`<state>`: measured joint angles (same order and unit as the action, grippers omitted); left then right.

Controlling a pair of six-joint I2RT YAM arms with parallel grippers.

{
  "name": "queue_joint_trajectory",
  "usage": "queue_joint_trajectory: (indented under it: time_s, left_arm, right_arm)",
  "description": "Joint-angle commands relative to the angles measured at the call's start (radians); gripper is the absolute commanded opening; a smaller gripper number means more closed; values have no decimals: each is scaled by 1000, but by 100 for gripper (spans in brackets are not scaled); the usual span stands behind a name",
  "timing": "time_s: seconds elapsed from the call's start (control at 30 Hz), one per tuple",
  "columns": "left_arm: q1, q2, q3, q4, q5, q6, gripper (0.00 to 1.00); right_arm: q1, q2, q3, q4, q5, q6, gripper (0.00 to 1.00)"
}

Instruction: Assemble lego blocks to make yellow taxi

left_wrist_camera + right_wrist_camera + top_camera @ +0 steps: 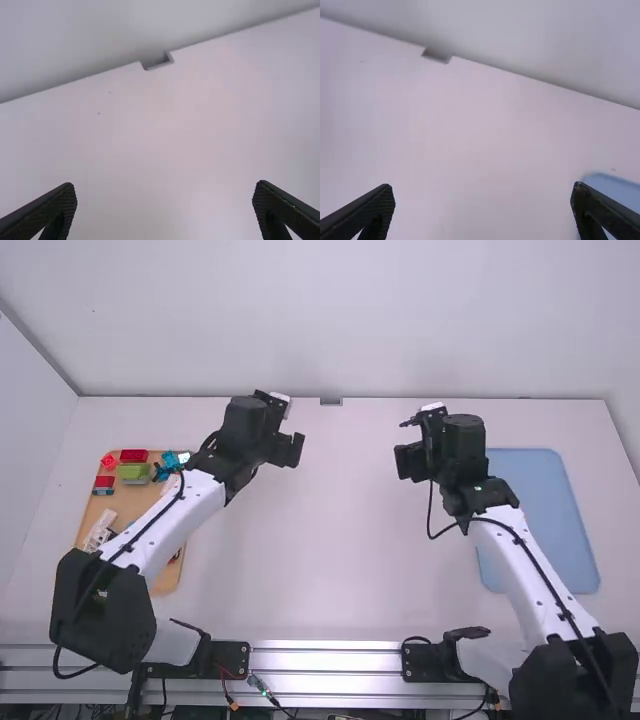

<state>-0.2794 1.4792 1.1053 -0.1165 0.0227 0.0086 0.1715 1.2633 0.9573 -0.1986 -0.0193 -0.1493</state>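
Hanging wide apart, two pincers flank the table's middle

The left pincer (287, 449) and right pincer (408, 461) are over the far half of the white table (330, 570), well apart, each with its fingers spread and nothing between them.

The blocks lie on an orange board (128, 503) at the table's left. Toward its far end, a red block (133, 455) sits just beyond a green block (133, 472), with teal pieces (170, 464) to their right and another red block (104, 481) to their left. White pieces (100, 530) lie nearer the camera, beside the left arm (165, 525), which hides part of the board. At the table's right lies a blue tray (550, 530), partly behind the right arm (530, 575).
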Motion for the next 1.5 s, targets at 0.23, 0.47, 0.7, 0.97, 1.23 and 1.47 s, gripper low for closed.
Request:
queue_joint_trajectory:
  time_s: [0.23, 0.47, 0.7, 0.97, 1.23, 1.47]
  left_arm:
    - [139, -158, -134, 116, -23, -9, 80]
    - [255, -274, -250, 117, -23, -9, 69]
    - [279, -428, -404, 117, -23, -9, 53]
    - [279, -605, -581, 117, -23, -9, 35]
    - [279, -800, -776, 117, -23, -9, 16]
    - [279, -937, -913, 117, -23, -9, 2]
  right_arm:
    - [-141, -151, -147, 123, 19, 149, 79]
    - [-171, -276, -271, 199, 19, 149, 67]
    - [-171, -440, -435, 199, 19, 149, 50]
    - [-171, -618, -614, 199, 19, 149, 33]
    - [-171, -800, -796, 199, 19, 149, 14]
    - [-171, -919, -915, 199, 19, 149, 2]
